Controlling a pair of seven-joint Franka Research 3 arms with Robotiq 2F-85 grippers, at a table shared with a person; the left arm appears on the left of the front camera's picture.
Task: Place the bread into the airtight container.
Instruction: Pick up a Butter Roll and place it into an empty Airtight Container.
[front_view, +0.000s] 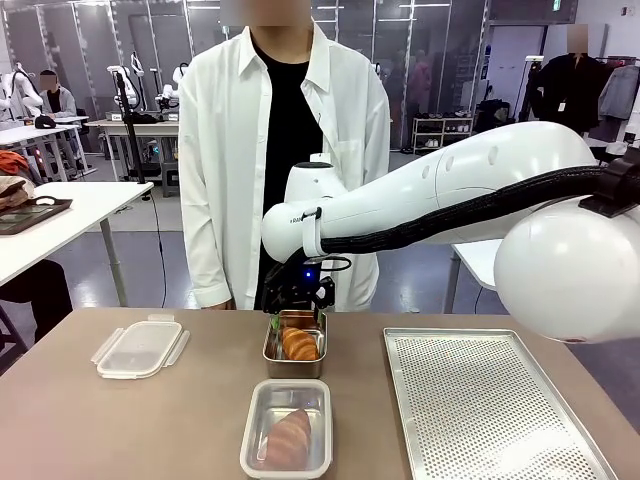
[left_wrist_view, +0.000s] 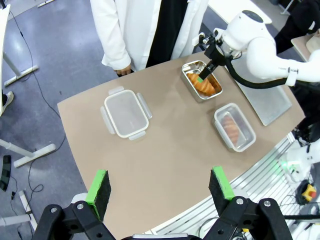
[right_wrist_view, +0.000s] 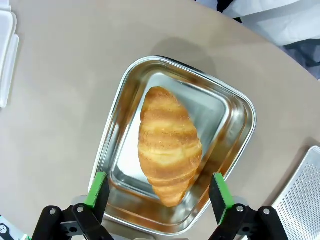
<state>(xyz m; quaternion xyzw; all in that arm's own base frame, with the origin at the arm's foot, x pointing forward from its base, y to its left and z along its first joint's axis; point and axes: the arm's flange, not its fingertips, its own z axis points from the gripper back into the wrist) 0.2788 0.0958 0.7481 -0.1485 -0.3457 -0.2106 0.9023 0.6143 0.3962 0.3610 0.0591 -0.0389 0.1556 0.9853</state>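
A golden croissant-shaped bread lies in a steel pan at the table's far middle, also seen in the front view as bread. My right gripper hangs open just above it, green pads on either side of its near end, touching nothing; from the front the gripper sits over the pan's far end. Nearer to me stands the airtight container, lid off, with another bread inside. My left gripper is open and empty, high above the table's near edge.
The container's clip lid lies on the table to the left. A large perforated metal tray takes up the right side. A person in a white shirt stands at the far edge, right behind the pan.
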